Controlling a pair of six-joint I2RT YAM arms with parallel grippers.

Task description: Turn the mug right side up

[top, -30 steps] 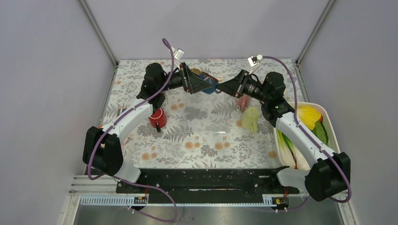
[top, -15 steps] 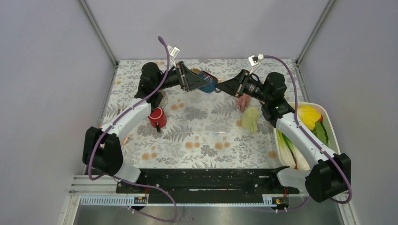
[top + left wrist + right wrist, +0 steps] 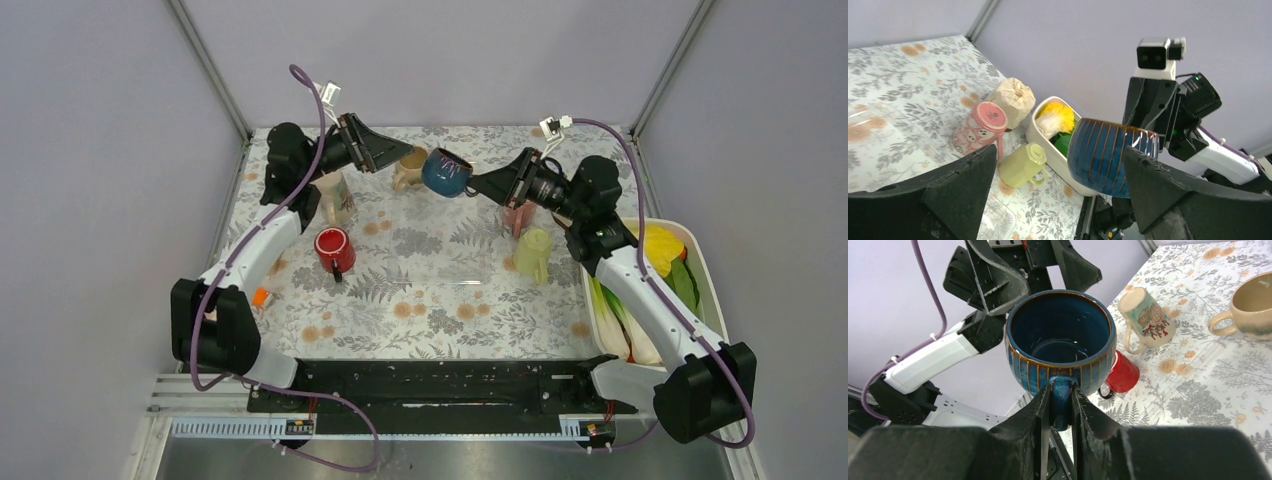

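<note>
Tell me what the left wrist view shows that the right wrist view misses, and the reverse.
Left wrist only: a pink ceramic mug, a pale yellow-green mug and a white tub of vegetables. Right wrist only: a glossy red mug, a beige stoneware mug, a pale painted mug, and the right hand shut on the handle of the ribbed blue ceramic mug. Both: that blue mug, held above the floral tablecloth.

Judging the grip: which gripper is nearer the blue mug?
Right. The right gripper is shut on the handle of the blue mug; the left gripper stands open beside it, not touching.
</note>
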